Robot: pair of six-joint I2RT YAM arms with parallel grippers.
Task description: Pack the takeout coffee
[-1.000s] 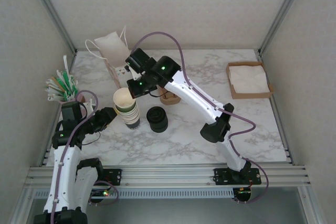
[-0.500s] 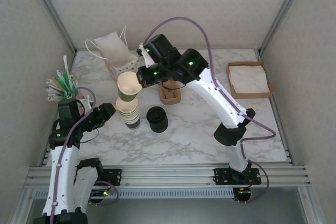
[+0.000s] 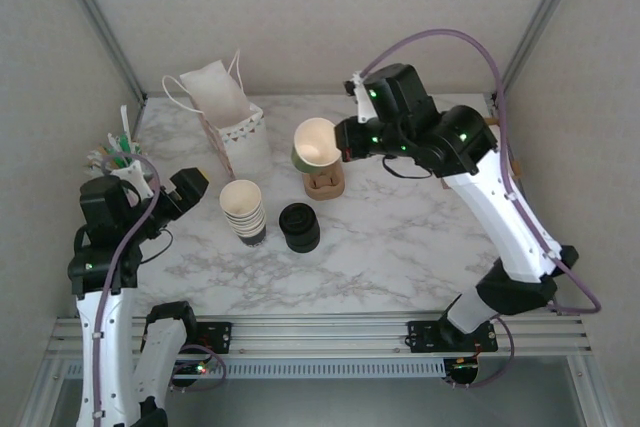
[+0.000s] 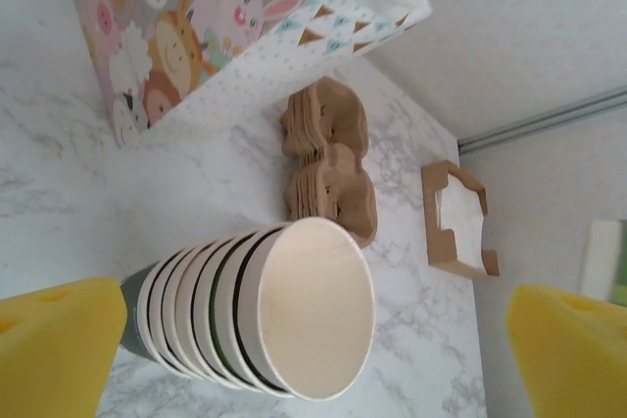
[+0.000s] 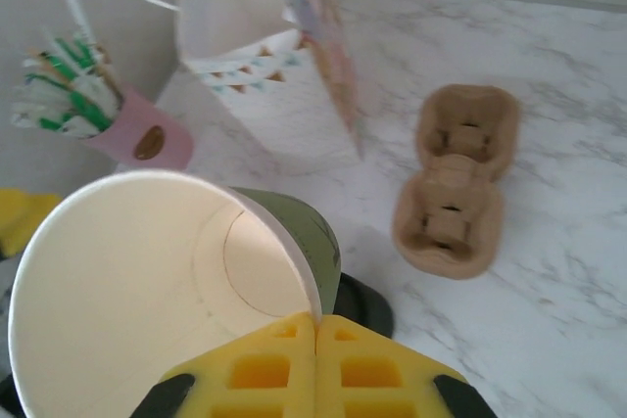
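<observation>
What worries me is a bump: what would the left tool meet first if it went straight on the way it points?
Probably the stack of paper cups: the left wrist view shows it straight ahead of the open left tool; the top view shows a gap between them.

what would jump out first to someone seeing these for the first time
The right gripper is shut on the rim of a lidless green cup, holding it up off the table beside the cardboard carrier. Further left, the open left gripper faces the cup stack, with the black lids stacked just right of it.
</observation>
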